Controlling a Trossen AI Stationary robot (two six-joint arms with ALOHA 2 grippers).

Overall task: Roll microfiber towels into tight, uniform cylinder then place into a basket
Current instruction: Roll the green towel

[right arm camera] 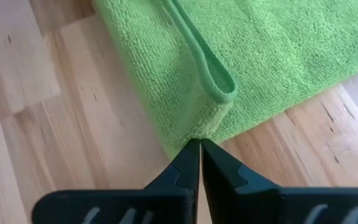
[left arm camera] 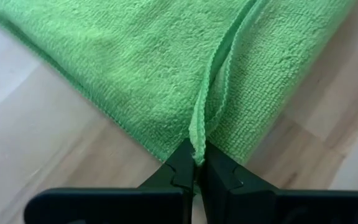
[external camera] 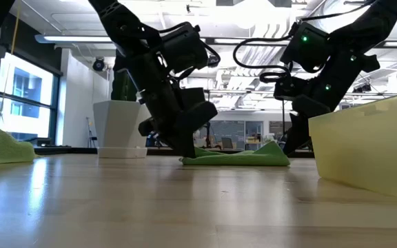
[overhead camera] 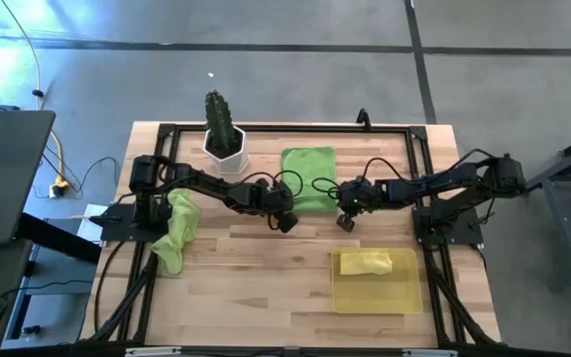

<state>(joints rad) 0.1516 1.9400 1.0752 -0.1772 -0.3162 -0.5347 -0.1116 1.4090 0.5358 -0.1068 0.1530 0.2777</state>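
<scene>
A lime green towel (overhead camera: 308, 177) lies flat on the table at the far middle, next to the cactus pot. My left gripper (overhead camera: 286, 222) is shut on its near left corner and my right gripper (overhead camera: 346, 222) is shut on its near right corner. Both stand low over the table in the low view, with the towel (external camera: 243, 157) between them. A second lime green towel (overhead camera: 178, 230) lies crumpled by the left arm's base. The yellow towel (overhead camera: 366, 262) lies rolled in the yellow basket (overhead camera: 404, 297) at the near right. My left gripper pinches the towel's hemmed edge at the near left corner (left arm camera: 197, 142) between its two fingertips. It comes slanting down from the near side. The hem stands up in a narrow ridge toward the fingers; the rest of the towel lies on the table. My right gripper pinches the towel's near right corner (right arm camera: 194, 134) between its two fingertips, slanting down from the near side. The cloth rises to a point at the fingers, with a loop of hem (right arm camera: 219, 84) folded over behind it. The rest lies flat on the table.
A white hexagonal pot with a cactus (overhead camera: 224, 139) stands at the far left of the towel. Bare wood (overhead camera: 266, 278) lies between the grippers and the near edge, left of the basket. The basket's wall (external camera: 364, 151) stands close on the right in the low view.
</scene>
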